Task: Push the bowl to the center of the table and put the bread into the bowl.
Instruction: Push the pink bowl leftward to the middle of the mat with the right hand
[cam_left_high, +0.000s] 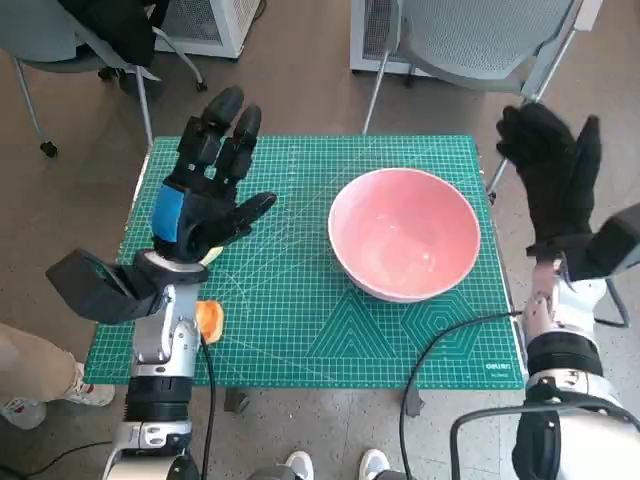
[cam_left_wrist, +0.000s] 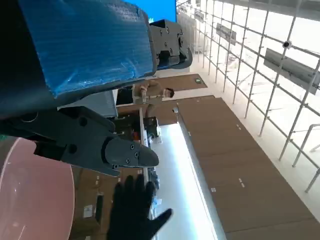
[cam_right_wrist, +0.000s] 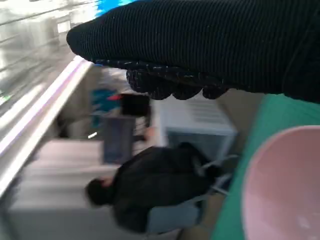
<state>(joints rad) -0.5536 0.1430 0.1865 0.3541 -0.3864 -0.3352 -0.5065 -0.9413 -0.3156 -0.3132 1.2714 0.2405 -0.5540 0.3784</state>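
Both hands are raised with fingers spread, holding nothing. Between them sits the pink bowl on the green mat of the table, nearer the gloved right hand than the blue-taped left hand. Just beside the left forearm, below that hand's wrist, lies the bread, partly hidden.

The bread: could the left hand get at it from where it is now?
Probably yes. The bread lies beside the left wrist, behind the raised, open left hand; nothing covers it, though the arm must draw back.
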